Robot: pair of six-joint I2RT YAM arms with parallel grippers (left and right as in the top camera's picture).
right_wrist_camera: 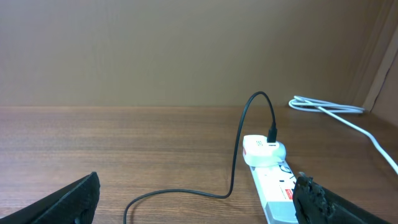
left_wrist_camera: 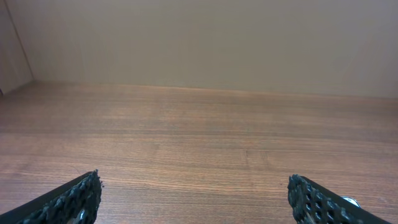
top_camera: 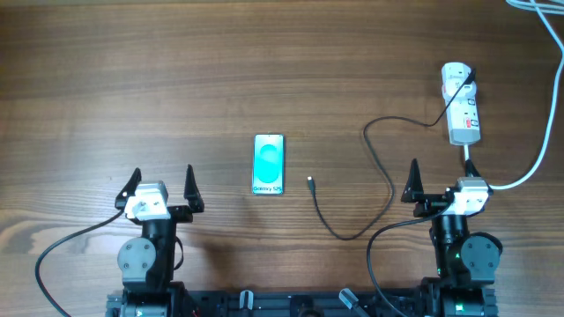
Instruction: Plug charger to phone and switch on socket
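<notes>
Brown wood grain runs across the table (top_camera: 176,70). The phone (top_camera: 269,164) is laid flat on it near the middle, cyan screen upward, with the black lettering at the short edge nearer the arms. The charger (top_camera: 385,180) is found to the right of the phone. Its small plug tip rests on the table near the phone's lower right corner, apart from it, and its thin black cable is looped rightward and up to the socket (top_camera: 461,106).

The socket is set at the far right, lengthwise away from the arms, with the black plug (top_camera: 467,84) seated at its far end. A white cable (top_camera: 529,172) is trailed from its near end and curved off toward the right edge.

The left fingers (top_camera: 190,187) are spread wide apart with nothing held, left of the phone and clear of it. The right fingers (top_camera: 411,183) are likewise spread and empty, near the socket's near end. In the right wrist view the socket (right_wrist_camera: 273,168) is seen ahead, toward the right-hand finger.
</notes>
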